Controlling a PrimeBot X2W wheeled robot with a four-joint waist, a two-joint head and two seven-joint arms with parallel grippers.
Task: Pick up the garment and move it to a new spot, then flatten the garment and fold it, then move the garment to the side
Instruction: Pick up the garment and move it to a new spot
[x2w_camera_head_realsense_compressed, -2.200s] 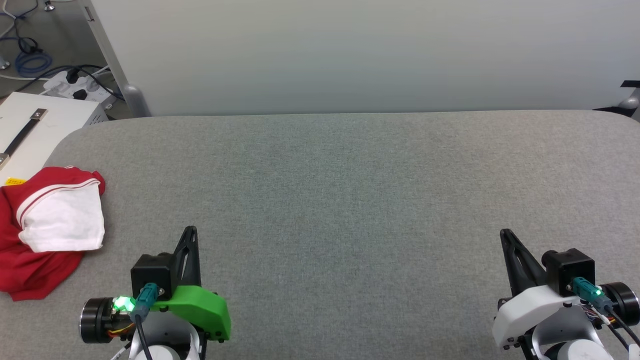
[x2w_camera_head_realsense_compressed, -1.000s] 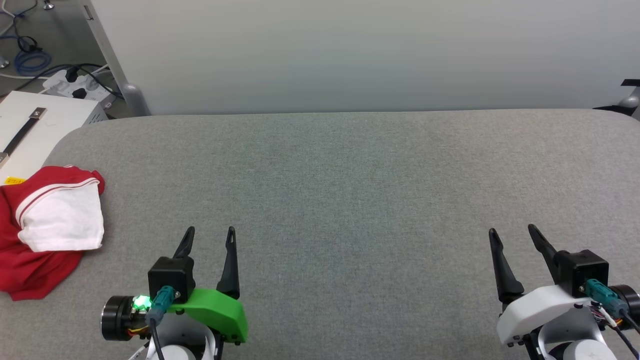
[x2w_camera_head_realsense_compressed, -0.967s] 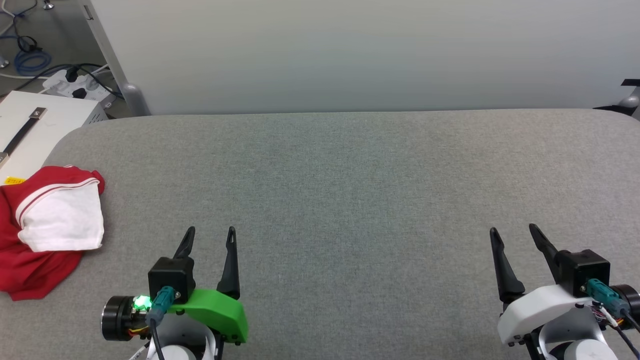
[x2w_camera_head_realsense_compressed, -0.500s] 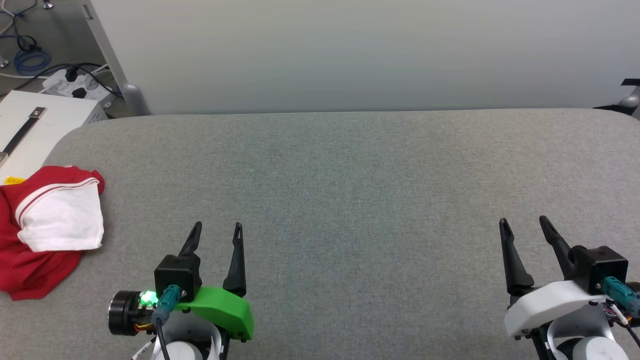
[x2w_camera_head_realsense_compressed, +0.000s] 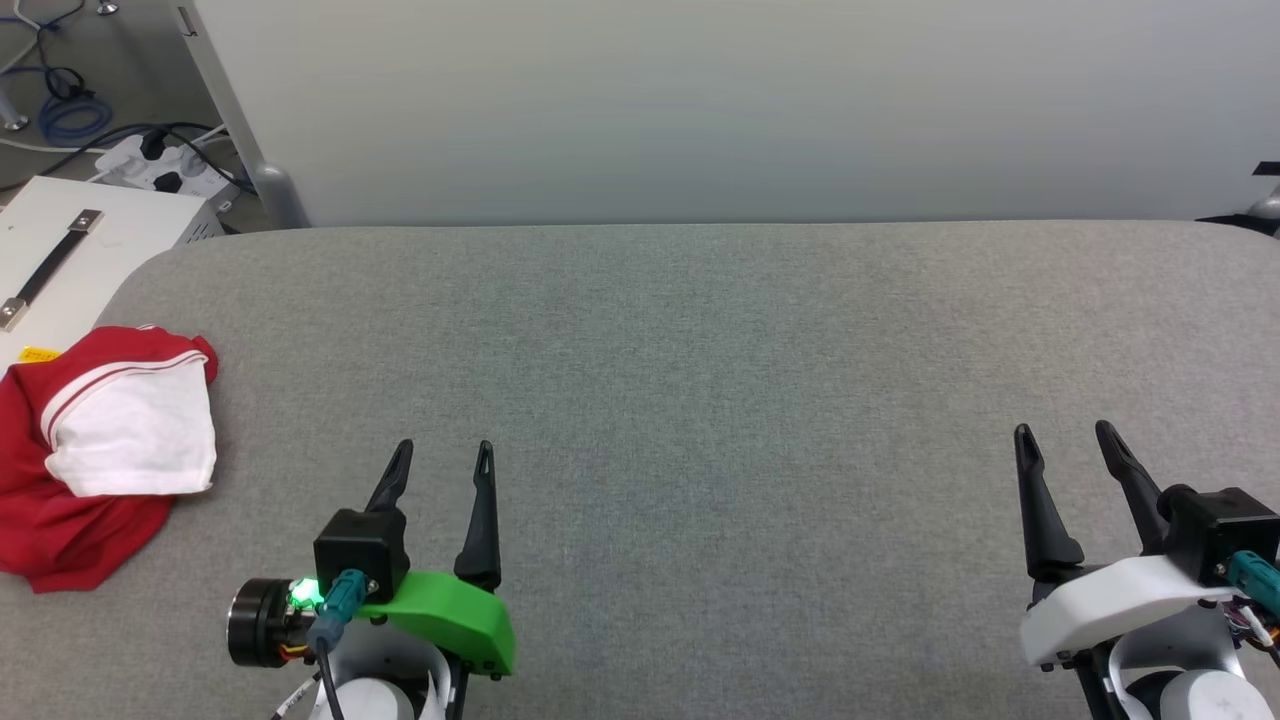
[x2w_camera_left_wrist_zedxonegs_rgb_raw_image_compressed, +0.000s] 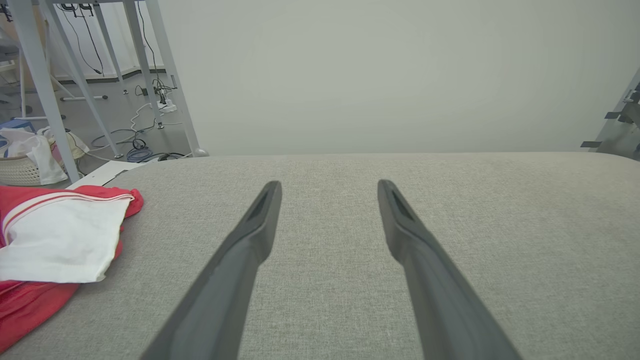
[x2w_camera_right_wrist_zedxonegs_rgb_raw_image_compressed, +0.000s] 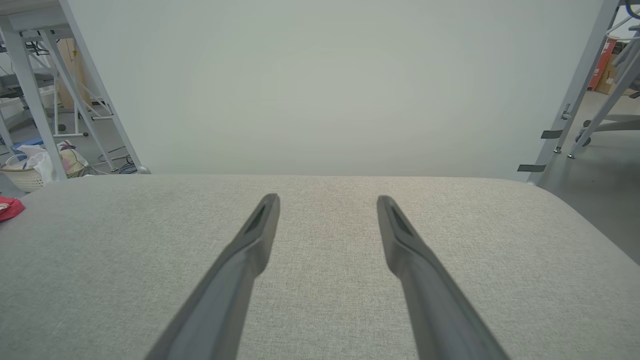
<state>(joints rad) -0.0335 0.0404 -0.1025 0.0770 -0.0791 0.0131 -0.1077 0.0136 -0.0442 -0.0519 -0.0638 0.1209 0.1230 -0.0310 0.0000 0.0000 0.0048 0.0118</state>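
The garment (x2w_camera_head_realsense_compressed: 95, 470) lies crumpled at the far left edge of the table (x2w_camera_head_realsense_compressed: 700, 350), a white sleeve (x2w_camera_head_realsense_compressed: 135, 435) folded over red cloth. It sits left of the left gripper (x2w_camera_head_realsense_compressed: 444, 447), slightly ahead of it and apart. The right gripper (x2w_camera_head_realsense_compressed: 1063, 430) is well away across the table, so the left arm is nearer. Both grippers hover with jaws spread, holding nothing. Bunched up, the garment shows no clear long axis. The head view cuts off its left part, and no print, collar or hem can be made out.
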